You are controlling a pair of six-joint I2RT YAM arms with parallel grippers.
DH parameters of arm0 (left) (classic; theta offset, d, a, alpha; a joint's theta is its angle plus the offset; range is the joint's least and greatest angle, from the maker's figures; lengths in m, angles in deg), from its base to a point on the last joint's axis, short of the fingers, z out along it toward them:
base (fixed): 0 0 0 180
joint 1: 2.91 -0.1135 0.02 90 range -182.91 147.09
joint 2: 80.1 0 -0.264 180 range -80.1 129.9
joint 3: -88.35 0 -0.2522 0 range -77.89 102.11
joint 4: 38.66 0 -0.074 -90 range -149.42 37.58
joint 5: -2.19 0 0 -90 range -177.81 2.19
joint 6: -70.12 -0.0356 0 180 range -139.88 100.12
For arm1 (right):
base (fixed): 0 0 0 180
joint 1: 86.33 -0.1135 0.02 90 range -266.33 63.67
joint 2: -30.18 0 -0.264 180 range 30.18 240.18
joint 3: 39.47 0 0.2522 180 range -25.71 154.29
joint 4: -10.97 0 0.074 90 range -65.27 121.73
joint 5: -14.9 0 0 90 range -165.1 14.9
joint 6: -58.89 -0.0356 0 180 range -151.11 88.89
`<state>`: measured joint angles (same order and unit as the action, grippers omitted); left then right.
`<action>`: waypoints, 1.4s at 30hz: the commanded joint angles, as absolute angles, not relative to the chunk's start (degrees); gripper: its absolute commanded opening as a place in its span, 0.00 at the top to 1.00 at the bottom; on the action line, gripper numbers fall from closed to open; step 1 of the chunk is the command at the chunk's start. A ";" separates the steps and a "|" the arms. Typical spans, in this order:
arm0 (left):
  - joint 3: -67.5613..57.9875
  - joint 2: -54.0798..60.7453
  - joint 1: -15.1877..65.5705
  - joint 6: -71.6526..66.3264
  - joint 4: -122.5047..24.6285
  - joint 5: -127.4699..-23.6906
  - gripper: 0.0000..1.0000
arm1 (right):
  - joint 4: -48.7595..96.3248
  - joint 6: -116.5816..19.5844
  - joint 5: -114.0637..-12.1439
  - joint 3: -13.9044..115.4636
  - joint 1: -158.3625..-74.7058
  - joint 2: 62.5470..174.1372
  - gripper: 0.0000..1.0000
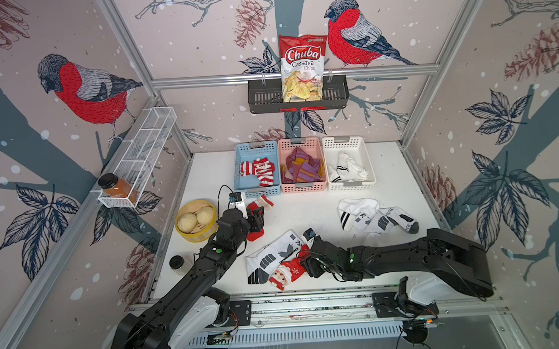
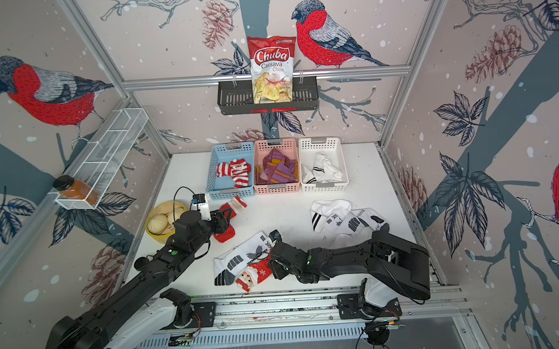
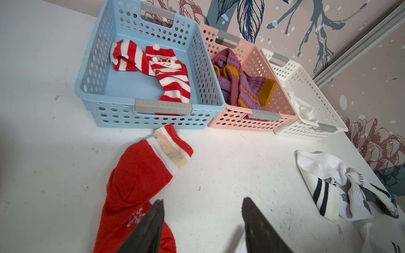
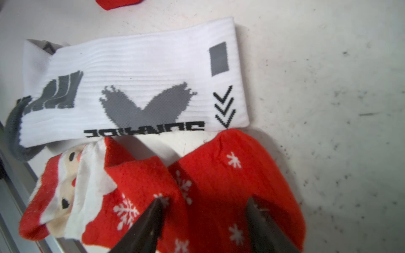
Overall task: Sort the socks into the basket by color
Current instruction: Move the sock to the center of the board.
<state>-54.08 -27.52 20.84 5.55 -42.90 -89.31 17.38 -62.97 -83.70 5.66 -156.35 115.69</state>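
Straddling the Santa sock (image 4: 230,179) at front edge of the counter (image 1: 305,213) with right pincer (image 4: 206,200) open (soft, limp, light); best pinched at its bunched middle

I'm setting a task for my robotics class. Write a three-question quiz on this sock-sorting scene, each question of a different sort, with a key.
1. Multiple choice: which basket holds the red-and-white striped socks? A blue, B pink, C white.
2. True or false: the pink basket is empty.
3. Short answer: which gripper sits over the Santa sock at the front edge of the table?

Key
1. A, the blue basket.
2. False: the pink basket holds purple-and-mustard socks.
3. The right gripper, jaws apart.
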 commanded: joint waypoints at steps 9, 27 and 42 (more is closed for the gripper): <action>-53.92 -27.24 20.82 4.89 -43.06 -88.93 0.43 | 21.55 -65.38 -86.72 3.82 -151.89 111.82 0.73; -53.99 -25.96 20.82 4.10 -40.69 -83.07 0.42 | 25.70 -58.43 -86.74 11.76 -143.80 105.23 0.78; -53.11 -23.78 20.91 3.15 -41.26 -82.12 0.41 | 24.39 -59.26 -80.98 6.41 -148.31 106.95 0.14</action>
<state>-53.73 -24.13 20.88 4.06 -42.42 -82.01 25.18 -59.23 -81.61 6.45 -147.39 105.66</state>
